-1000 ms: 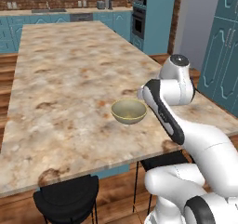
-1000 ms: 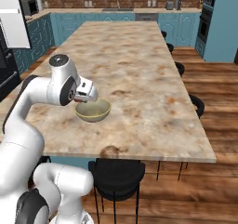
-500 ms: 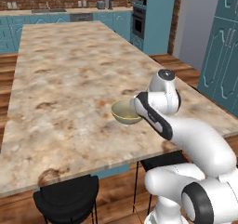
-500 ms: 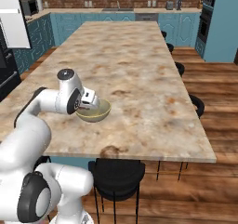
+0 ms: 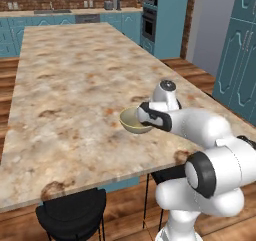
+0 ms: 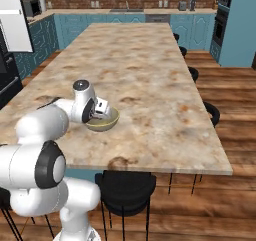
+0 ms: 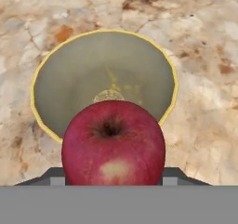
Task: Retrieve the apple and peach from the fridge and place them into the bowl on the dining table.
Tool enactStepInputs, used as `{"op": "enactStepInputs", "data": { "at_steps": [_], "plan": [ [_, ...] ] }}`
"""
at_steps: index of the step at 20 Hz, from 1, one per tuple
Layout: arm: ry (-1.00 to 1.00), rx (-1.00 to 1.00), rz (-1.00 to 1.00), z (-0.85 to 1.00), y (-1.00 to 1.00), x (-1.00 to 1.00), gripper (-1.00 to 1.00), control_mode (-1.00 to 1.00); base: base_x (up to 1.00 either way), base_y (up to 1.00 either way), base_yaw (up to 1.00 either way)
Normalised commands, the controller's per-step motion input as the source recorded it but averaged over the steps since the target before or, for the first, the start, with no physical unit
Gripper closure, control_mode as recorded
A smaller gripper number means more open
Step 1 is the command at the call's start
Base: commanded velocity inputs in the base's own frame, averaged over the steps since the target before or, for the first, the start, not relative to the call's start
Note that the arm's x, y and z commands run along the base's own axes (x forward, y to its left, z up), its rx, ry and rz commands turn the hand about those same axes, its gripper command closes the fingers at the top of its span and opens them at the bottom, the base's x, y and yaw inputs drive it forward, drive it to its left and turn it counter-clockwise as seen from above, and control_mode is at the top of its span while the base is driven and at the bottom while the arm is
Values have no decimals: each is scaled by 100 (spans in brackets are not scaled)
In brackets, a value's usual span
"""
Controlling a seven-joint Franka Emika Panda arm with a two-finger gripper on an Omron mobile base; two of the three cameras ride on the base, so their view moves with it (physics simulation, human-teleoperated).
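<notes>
In the left base view the table [image 5: 65, 85] spreads across the left and centre, its marbled top bare, a black stool [image 5: 72, 216] tucked under the near edge. The bowl [image 5: 131, 121] sits on the top near the table's right edge, and the arm reaches in from the right so that the gripper [image 5: 145, 114] hangs at the bowl's right rim, over its hollow.

From the right base view the order flips: the arm comes from the left, the gripper [image 6: 101, 108] leans over the left rim of the bowl [image 6: 107, 121], and the long table [image 6: 150, 70] runs off to the back with stools [image 6: 213, 113] along its right side.

The hand view settles what matters. The apple [image 7: 113, 143] sits low in the middle, right at the fingers and gripped between them, though the fingertips themselves are hidden behind the fruit, so how wide they stand cannot be told beyond the apple's own width. Beyond it the bowl [image 7: 104, 79] opens empty, its yellow rim ringing an olive hollow. The apple lies in line with the bowl's centre, overlapping the near rim as seen, so the hollow lies straight ahead along the gripper's axis. Judging from this, releasing the apple should land it inside, perhaps toward the near wall. No peach is at the bowl, so that half of the task looks undone.
</notes>
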Motion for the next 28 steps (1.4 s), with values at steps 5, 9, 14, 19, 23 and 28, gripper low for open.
{"op": "enactStepInputs", "data": {
  "at_steps": [5, 9, 14, 19, 23, 28],
  "plan": [
    [6, 0, 0, -27, 9, 58, 100, -100, 0, 0, 0],
    [4, 0, 0, -23, 7, 46, 100, -100, 0, 0, 0],
    [5, 0, 0, -32, 12, 29, 100, -100, 0, 0, 0],
    [5, 0, 0, -36, 10, 18, -100, -100, 0, 0, 0],
    [0, 0, 0, -3, 0, 16, -100, -100, 0, 0, 0],
    [-7, 0, 0, 39, 0, -5, -100, -100, 0, 0, 0]
  ]
}}
